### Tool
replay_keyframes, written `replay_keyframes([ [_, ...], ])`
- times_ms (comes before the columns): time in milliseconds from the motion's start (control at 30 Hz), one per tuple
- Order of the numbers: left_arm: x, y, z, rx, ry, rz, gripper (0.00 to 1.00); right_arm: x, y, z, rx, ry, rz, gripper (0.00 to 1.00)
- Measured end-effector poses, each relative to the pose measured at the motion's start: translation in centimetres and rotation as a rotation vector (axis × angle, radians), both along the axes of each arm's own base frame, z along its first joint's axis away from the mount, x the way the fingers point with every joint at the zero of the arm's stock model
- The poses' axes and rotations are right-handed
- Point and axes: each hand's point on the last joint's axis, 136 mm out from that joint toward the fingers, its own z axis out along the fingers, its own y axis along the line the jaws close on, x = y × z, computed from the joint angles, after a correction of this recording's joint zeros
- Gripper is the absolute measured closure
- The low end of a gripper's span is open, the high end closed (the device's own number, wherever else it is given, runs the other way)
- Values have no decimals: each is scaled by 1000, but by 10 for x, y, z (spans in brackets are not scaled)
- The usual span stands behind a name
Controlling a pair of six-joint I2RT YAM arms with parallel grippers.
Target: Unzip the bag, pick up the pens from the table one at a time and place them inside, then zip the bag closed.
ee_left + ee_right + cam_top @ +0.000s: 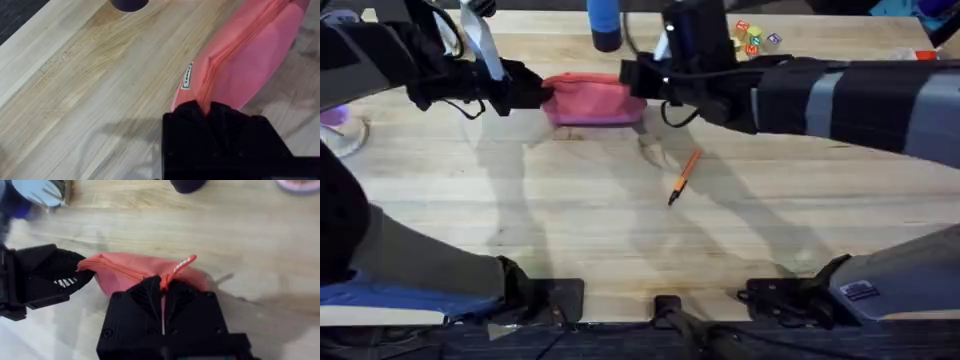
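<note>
The pink-red bag [590,100] lies on the table [620,240] at the back, held between both arms. My left gripper [535,95] is shut on its left end, and in the left wrist view the black fingers [207,112] pinch the fabric of the bag [240,65]. My right gripper [635,80] is at the right end. Seen from the right wrist, that right gripper [162,287] is shut on the zipper pull [184,264], whose strap runs between the jaws. The zipper line along the bag [130,270] looks closed. An orange pen [685,177] lies in front of the bag.
A blue bottle [603,25] stands just behind the bag. Small coloured blocks [755,38] sit at the back right. A purple object [335,115] rests at the left edge. The table's front half is bare wood.
</note>
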Motion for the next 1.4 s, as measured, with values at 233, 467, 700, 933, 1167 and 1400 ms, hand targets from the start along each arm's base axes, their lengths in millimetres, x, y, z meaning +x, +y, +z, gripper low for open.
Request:
replay_keyframes([
  [233,1,3,-1,13,2,9,959,-6,16,14,-166,-136,32,969],
  [467,0,-1,0,3,1,-2,959,-10,5,2,-255,-118,4,969],
  [700,0,-1,0,3,1,-2,959,-10,2,3,-276,-130,-18,970],
  [933,0,-1,0,-1,0,-3,959,-9,1,5,-290,-141,-35,970],
  [1167,0,-2,0,-3,-1,-5,959,-10,-1,6,-312,-123,-33,970],
  [1400,0,-4,1,-7,-1,-10,959,-8,1,20,-328,-109,-31,970],
])
